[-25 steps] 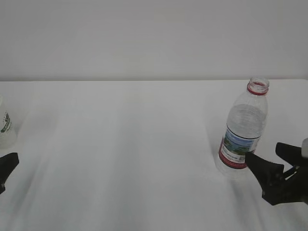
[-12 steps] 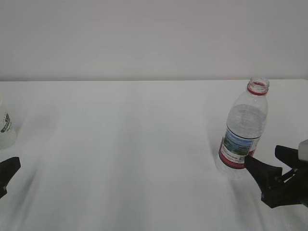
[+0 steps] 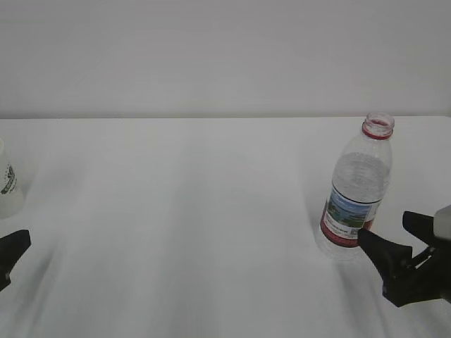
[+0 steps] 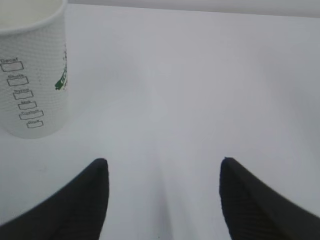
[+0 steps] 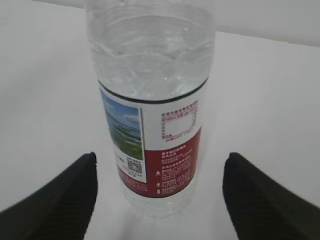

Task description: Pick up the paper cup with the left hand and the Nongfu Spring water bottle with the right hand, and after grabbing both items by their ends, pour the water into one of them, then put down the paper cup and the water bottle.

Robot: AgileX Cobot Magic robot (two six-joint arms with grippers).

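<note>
The paper cup (image 4: 32, 70) stands upright at the table's far left, cut by the frame edge in the exterior view (image 3: 7, 186). My left gripper (image 4: 165, 161) is open, a little nearer than the cup and to its right, with only bare table between its fingers. The Nongfu Spring water bottle (image 3: 356, 190) stands upright at the right, uncapped, with clear water (image 5: 150, 60) inside. My right gripper (image 3: 386, 229) is open just in front of the bottle's base. Its fingers (image 5: 60, 200) stand to either side of the bottle's lower label (image 5: 165, 150) without touching it.
The white table (image 3: 197, 211) stretches between cup and bottle, against a plain white wall. The left arm shows in the exterior view only as one black fingertip (image 3: 15, 243) at the frame edge.
Both grippers have barely moved. Cup and bottle have stayed where they were, and the jaws' width is unchanged.
</note>
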